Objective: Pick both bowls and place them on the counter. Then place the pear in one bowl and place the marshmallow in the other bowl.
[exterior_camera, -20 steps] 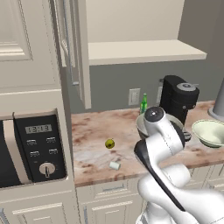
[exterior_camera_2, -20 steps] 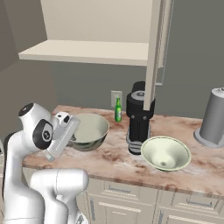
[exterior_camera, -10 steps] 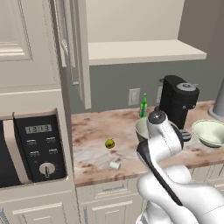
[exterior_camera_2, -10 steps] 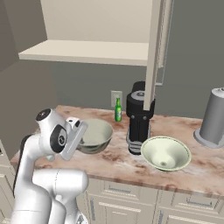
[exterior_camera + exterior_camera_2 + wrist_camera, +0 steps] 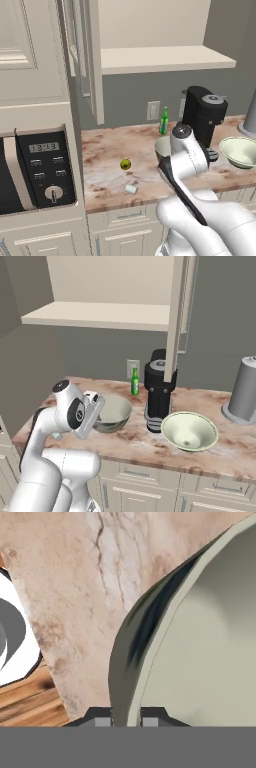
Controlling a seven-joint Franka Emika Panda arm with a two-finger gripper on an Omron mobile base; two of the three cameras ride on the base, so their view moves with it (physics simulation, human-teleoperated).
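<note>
My gripper (image 5: 126, 719) is shut on the rim of the deep grey-green bowl (image 5: 200, 642), one fingertip on each side of the wall. That bowl (image 5: 112, 413) sits low over the counter (image 5: 135, 443) left of the coffee machine, with my hand (image 5: 92, 412) at its left edge; I cannot tell whether it touches the stone. My arm half hides the same bowl (image 5: 162, 146). The wider, shallower bowl (image 5: 189, 432) (image 5: 242, 151) rests on the counter to the right. The pear (image 5: 125, 164) and the small white marshmallow (image 5: 131, 189) lie on the counter (image 5: 105, 150) left of my arm.
A black coffee machine (image 5: 205, 115) (image 5: 159, 391) stands between the two bowls, with a slim green bottle (image 5: 164, 121) (image 5: 134, 382) by the wall. A grey cylinder (image 5: 245, 391) is at far right. A microwave (image 5: 40, 170) bounds the counter's left end. An open cabinet door (image 5: 90, 55) hangs above.
My hand and the deep bowl in it have shifted a little toward the coffee machine and lower. The pear, marshmallow and wide bowl have not moved.
</note>
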